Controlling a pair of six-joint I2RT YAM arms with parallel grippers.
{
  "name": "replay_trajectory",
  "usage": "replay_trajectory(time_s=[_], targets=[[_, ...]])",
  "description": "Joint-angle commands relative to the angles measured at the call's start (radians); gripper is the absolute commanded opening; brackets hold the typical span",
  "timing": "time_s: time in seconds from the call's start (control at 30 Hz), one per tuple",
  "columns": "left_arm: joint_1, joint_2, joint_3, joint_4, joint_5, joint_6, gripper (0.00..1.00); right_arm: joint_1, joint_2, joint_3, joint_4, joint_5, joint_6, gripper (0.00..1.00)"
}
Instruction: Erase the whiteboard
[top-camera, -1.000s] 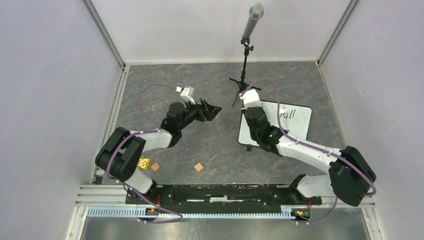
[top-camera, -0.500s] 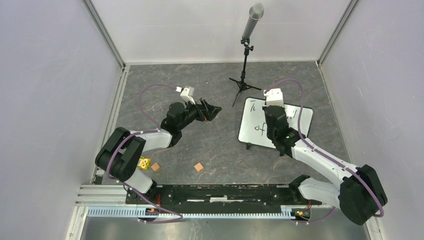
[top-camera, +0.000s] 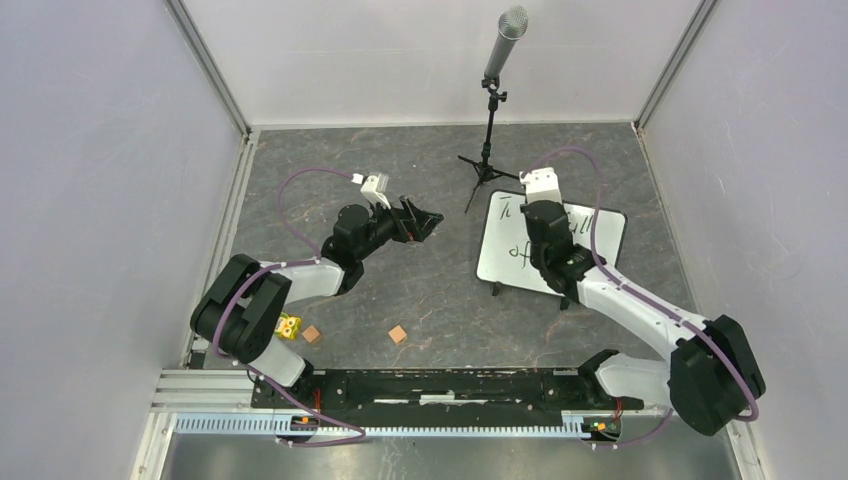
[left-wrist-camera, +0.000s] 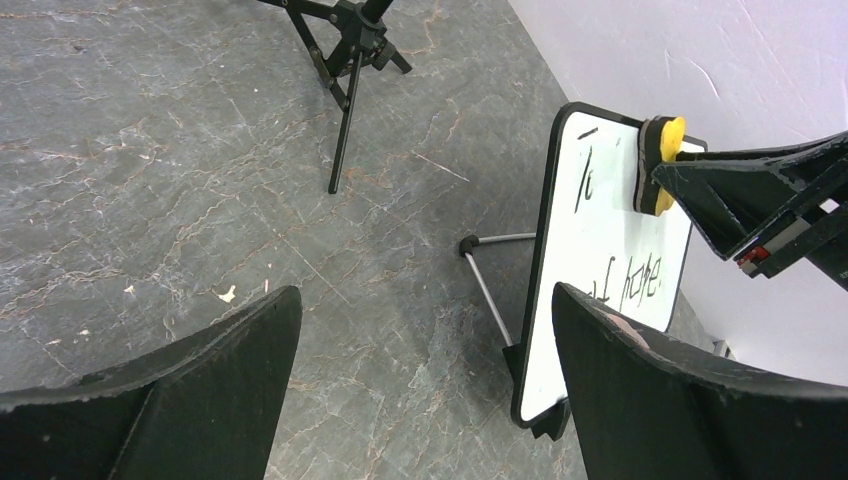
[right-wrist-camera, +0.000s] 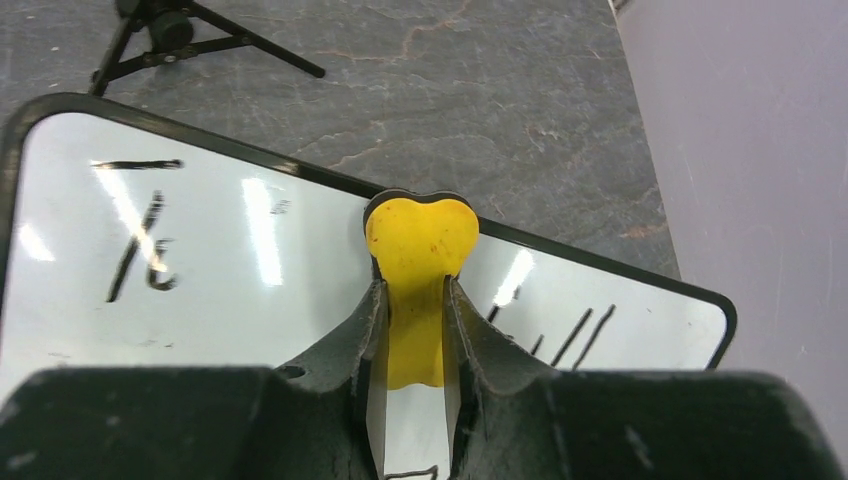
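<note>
The whiteboard (top-camera: 503, 255) stands propped at a slant on small black feet, right of the middle of the table, with black handwriting on its left and right parts. My right gripper (top-camera: 543, 207) is shut on a yellow eraser (right-wrist-camera: 420, 235), which is pressed against the whiteboard (right-wrist-camera: 250, 290) near its far edge. In the left wrist view the eraser (left-wrist-camera: 655, 165) sits at the top rim of the whiteboard (left-wrist-camera: 600, 260). My left gripper (top-camera: 420, 224) hovers open over bare table left of the board, with nothing between its fingers (left-wrist-camera: 230, 370).
A microphone on a black tripod stand (top-camera: 490, 120) rises just behind the board's left corner. Two small brown cubes (top-camera: 398, 335) and a yellow block (top-camera: 290, 326) lie near the left arm's base. Grey walls close in the table on three sides.
The right gripper swept the eraser from the board's left end rightward along the far edge, then drifted back slightly left. Writing at the left now shows. The left arm has not moved.
</note>
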Motion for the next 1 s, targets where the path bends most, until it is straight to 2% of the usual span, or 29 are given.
replay_trajectory(time_s=[0.0, 0.27, 0.47, 0.63, 0.97], targets=[[-0.007, -0.024, 0.027, 0.039, -0.002, 0.049, 1.00, 0.045, 0.054, 0.066, 0.006, -0.073, -0.016, 0.19], [-0.007, -0.018, 0.033, 0.036, -0.001, 0.047, 1.00, 0.156, 0.158, 0.119, 0.044, -0.086, 0.017, 0.18], [-0.007, -0.022, 0.029, 0.030, -0.004, 0.050, 1.00, 0.182, 0.198, 0.153, 0.063, -0.095, 0.051, 0.18], [-0.007, -0.024, 0.029, 0.030, -0.007, 0.052, 1.00, 0.167, 0.146, 0.121, 0.053, 0.003, 0.034, 0.18], [-0.008, -0.025, 0.027, 0.035, 0.001, 0.046, 1.00, 0.043, -0.035, -0.001, -0.032, 0.100, 0.048, 0.18]])
